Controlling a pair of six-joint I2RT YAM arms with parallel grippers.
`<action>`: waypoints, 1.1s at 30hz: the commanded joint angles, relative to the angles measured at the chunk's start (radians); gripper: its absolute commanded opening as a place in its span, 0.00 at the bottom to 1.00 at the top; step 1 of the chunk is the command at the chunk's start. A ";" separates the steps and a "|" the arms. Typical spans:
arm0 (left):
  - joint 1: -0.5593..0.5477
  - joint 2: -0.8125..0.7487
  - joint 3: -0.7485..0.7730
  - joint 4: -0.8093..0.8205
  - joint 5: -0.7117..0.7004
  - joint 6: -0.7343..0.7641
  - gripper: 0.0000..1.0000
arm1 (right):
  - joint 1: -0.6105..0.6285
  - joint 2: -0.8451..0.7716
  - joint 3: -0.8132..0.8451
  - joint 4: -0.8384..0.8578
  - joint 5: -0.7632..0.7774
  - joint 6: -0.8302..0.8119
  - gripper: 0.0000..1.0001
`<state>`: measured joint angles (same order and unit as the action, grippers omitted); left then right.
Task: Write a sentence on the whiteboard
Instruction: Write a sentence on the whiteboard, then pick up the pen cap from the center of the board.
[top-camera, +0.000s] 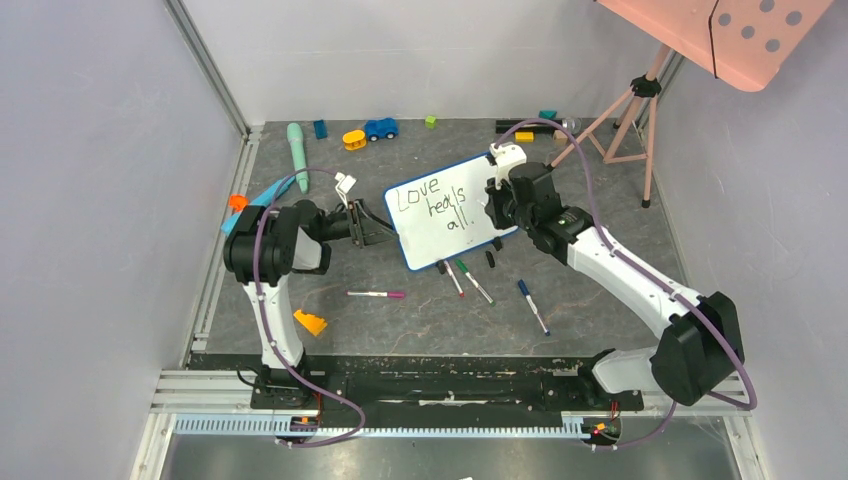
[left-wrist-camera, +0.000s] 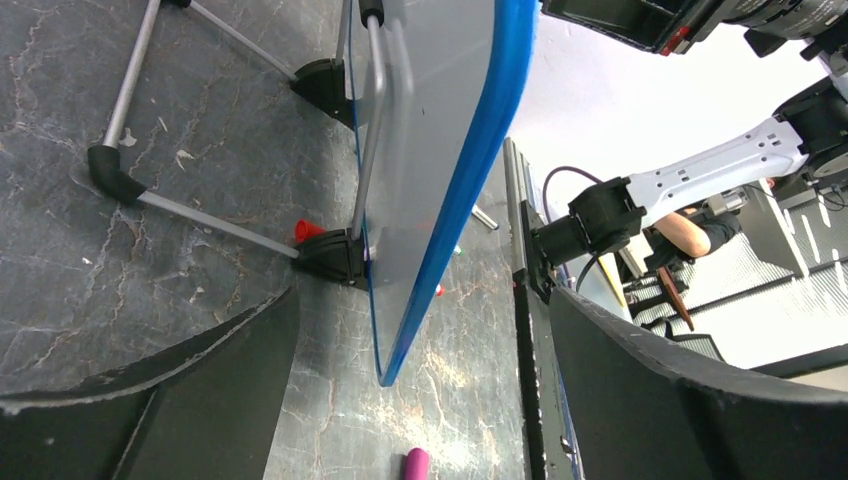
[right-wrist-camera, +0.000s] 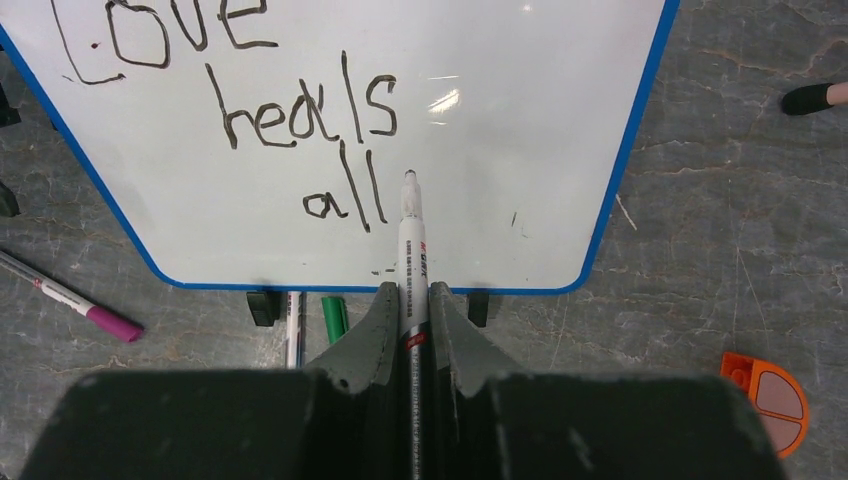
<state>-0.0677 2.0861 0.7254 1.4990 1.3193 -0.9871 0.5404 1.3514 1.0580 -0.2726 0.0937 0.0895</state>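
Note:
The whiteboard (top-camera: 445, 210), white with a blue frame, stands tilted on its black feet mid-table. The sentence (top-camera: 432, 205) reads "Love heals all" in three staggered lines, also in the right wrist view (right-wrist-camera: 300, 110). My right gripper (top-camera: 497, 205) is shut on a white marker (right-wrist-camera: 411, 250). The marker's tip sits at the board just right of "all"; I cannot tell if it touches. My left gripper (top-camera: 385, 232) is open. In the left wrist view its jaws stand on either side of the board's blue edge (left-wrist-camera: 470, 170) without touching it.
Loose markers lie in front of the board: pink-capped (top-camera: 378, 294), red (top-camera: 455, 278), green (top-camera: 475, 283), blue (top-camera: 533, 306). An orange piece (top-camera: 310, 322) lies near left. Toys (top-camera: 381, 128) and a teal pen (top-camera: 298, 155) lie at the back. A wooden tripod (top-camera: 630, 110) stands far right.

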 joint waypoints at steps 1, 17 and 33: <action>0.014 -0.063 -0.021 0.058 0.015 0.033 1.00 | -0.005 -0.017 0.007 0.037 0.001 0.005 0.00; 0.048 -0.260 -0.184 0.058 -0.062 0.159 1.00 | -0.013 -0.057 0.024 0.028 0.006 -0.003 0.00; 0.029 -0.986 -0.051 -1.525 -0.629 0.933 1.00 | -0.013 -0.185 0.028 0.011 0.026 0.005 0.00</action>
<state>0.0341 1.3071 0.5022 0.7662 0.9920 -0.5095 0.5323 1.2385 1.0584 -0.2714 0.0982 0.0891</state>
